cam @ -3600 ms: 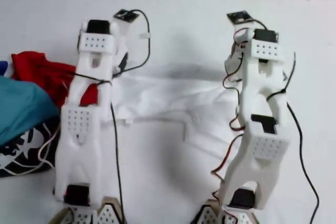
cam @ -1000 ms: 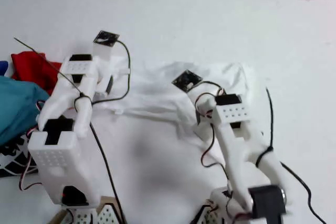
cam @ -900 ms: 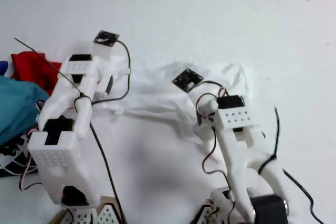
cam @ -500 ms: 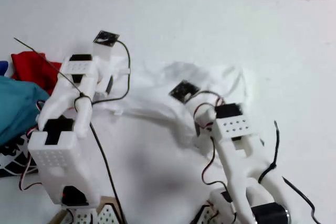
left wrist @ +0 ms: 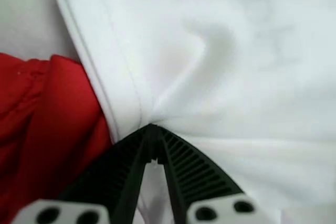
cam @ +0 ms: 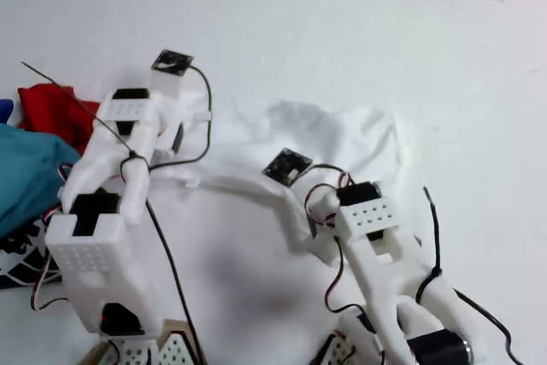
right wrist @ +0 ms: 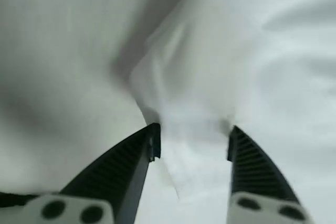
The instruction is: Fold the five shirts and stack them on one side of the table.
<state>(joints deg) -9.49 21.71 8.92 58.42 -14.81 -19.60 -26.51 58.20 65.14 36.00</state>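
A white shirt (cam: 342, 138) lies rumpled across the middle of the white tabletop (cam: 342, 23), between the 2 arms. The left pincer (left wrist: 152, 135) is pressed together on a fold at the shirt's hemmed edge, and the cloth puckers outward from its tips. That edge lies against a red shirt (left wrist: 47, 129).

In the high view, the left arm stretches from the near edge toward that side of the white shirt. Beside it is the pile at the tabletop's left. The red shirt is at the back, a teal shirt (cam: 30, 168) lies in front of it, and a black shirt (cam: 26, 250) with a white print is nearest the arm's base. A sliver of blue cloth (cam: 4, 111) shows at the far left edge.

The right pincer (right wrist: 192, 140) stands apart, its 2 fingers (right wrist: 142, 156) on either side of a raised ridge of white fabric. Whether the tips press into the cloth cannot be told. In the high view, the right arm bends low over the white shirt's near edge, toward its middle.
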